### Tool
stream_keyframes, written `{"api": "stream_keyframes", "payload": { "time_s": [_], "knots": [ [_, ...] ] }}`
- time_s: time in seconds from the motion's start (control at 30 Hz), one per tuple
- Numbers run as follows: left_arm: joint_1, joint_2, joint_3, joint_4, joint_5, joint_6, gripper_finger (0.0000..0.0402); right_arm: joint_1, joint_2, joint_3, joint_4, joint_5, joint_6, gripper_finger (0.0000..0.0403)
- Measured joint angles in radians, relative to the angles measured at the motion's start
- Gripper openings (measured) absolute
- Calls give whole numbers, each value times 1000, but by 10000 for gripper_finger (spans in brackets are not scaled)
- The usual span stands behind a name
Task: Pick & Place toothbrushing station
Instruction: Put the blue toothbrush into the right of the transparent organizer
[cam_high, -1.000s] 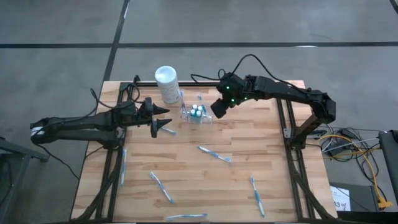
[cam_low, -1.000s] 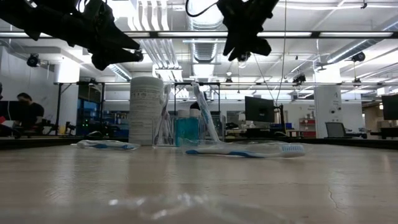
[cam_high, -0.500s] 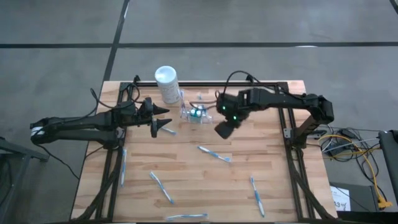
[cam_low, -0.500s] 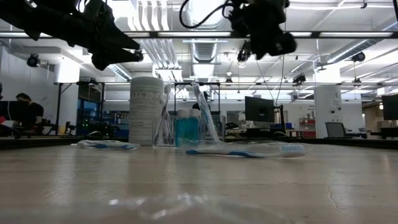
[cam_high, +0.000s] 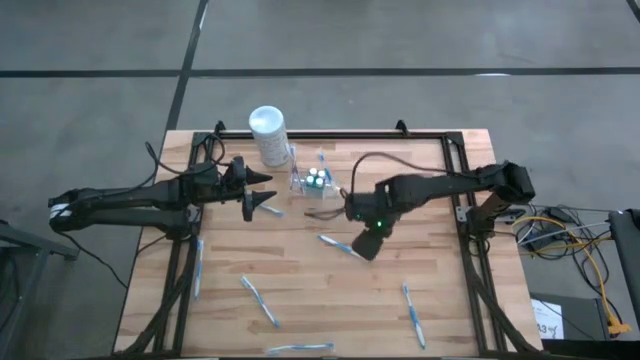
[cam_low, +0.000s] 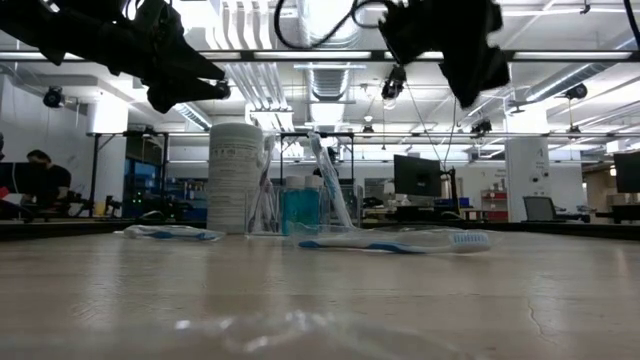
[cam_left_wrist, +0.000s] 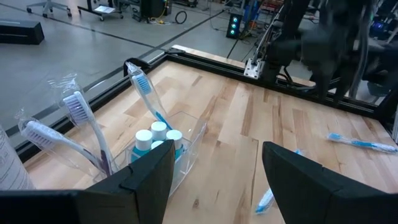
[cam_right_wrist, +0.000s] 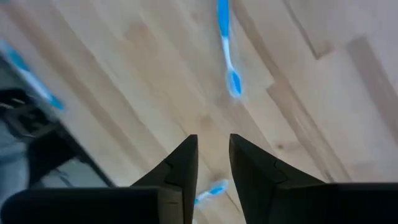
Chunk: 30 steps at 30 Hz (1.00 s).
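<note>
Standing near the far edge of the wooden counter (cam_high: 300, 275), the small clear holder (cam_high: 316, 185) has three upright toothbrushes and little bottles with white caps in it. In the left wrist view the holder (cam_left_wrist: 163, 155) shows four such bottles and blue liquid. Just to its left stands a taller white tub (cam_high: 268, 135) with a round lid; the two are close, but whether they touch cannot be told.

The counter is pale wood planks inside a black frame, on a grey floor. In the low view the room behind has ceiling lights, pipes, screens and a person sitting at the far left.

Six loose blue-and-white toothbrushes lie flat on the counter. One of them (cam_high: 343, 246) lies near the middle.

The left claw (cam_high: 262, 191) hangs left of the holder, its fingers spread wide and holding nothing. The right claw (cam_high: 364, 247) is above the middle toothbrush, fingers close together with a small gap, pinching nothing.
</note>
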Motion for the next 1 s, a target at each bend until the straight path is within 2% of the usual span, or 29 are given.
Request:
{"api": "stream_keyframes", "payload": {
  "time_s": [0.1,0.2,0.27,0.73,0.87,1.0],
  "knots": [
    [0,0,0,0,0,-5,247,20,31,-39,2,0,-5,99],
    [0,0,0,0,0,-17,247,28,53,-71,4,-7,91,105],
    [0,1,0,0,0,-18,247,30,63,-86,0,-7,90,108],
    [0,2,0,0,0,-18,247,45,74,-89,107,5,-207,114],
    [0,2,0,0,0,-18,247,45,75,-112,107,105,-298,119],
    [0,2,0,0,0,-18,247,45,75,-138,108,114,-332,126]
  ]
}}
